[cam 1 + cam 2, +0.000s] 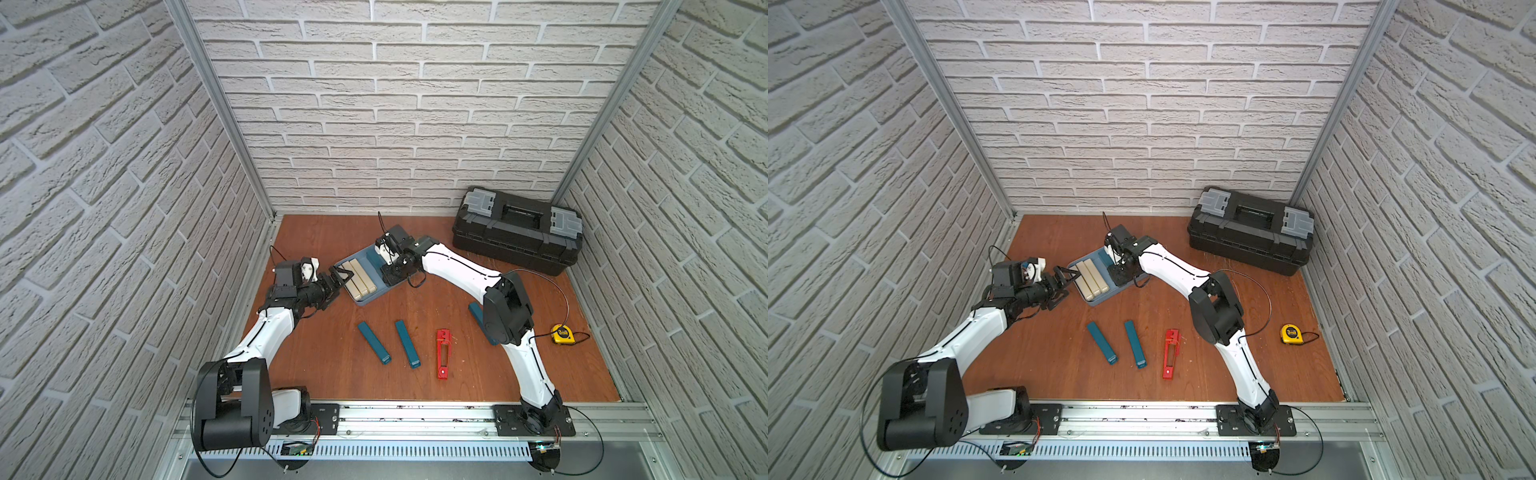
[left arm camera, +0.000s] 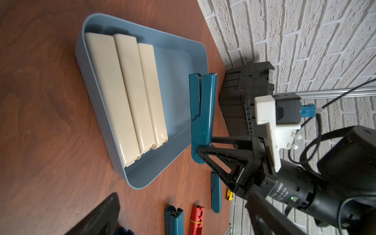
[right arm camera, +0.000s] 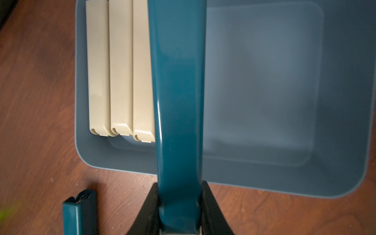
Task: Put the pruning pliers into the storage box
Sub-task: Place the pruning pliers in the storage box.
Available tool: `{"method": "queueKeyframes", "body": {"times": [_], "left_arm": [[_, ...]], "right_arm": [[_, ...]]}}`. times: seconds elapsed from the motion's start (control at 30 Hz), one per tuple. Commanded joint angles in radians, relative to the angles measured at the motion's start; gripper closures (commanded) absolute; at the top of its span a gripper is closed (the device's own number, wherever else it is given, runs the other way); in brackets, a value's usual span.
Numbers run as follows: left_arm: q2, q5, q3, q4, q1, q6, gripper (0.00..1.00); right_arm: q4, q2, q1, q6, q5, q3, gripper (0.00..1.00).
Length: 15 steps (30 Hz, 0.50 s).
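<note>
Three beige pliers (image 2: 126, 91) lie in the storage box (image 2: 97, 118); the right gripper (image 3: 180, 195) pinches a glossy teal bar (image 3: 179, 101) above it; the left gripper (image 1: 344, 286), at its nine o'clock, gapes.

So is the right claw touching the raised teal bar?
Touching: the right wrist view shows the right gripper clamping the teal bar on both sides.

L gripper (image 1: 345, 285) jaws spread wide; R gripper (image 3: 180, 195) clamped, jaws part-closed.

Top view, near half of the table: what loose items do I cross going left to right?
left teal pliers → second teal pliers → red slotted pliers → third teal pliers → yellow tape measure
</note>
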Motion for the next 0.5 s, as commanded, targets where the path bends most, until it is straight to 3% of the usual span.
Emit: {"method": "queueKeyframes", "body": {"times": [0.0,0.47], "left_arm": [[0.006,0.020,0.028,0.049,0.018,0.026,0.02],[-0.010,0.046,0.017,0.028,0.058,0.044,0.02]], "right_arm": [[0.047,0.023,-0.003,-0.009,-0.043,0.045,0.97],[0.044,0.153,-0.001,0.001,-0.043,0.186,0.97]]}}
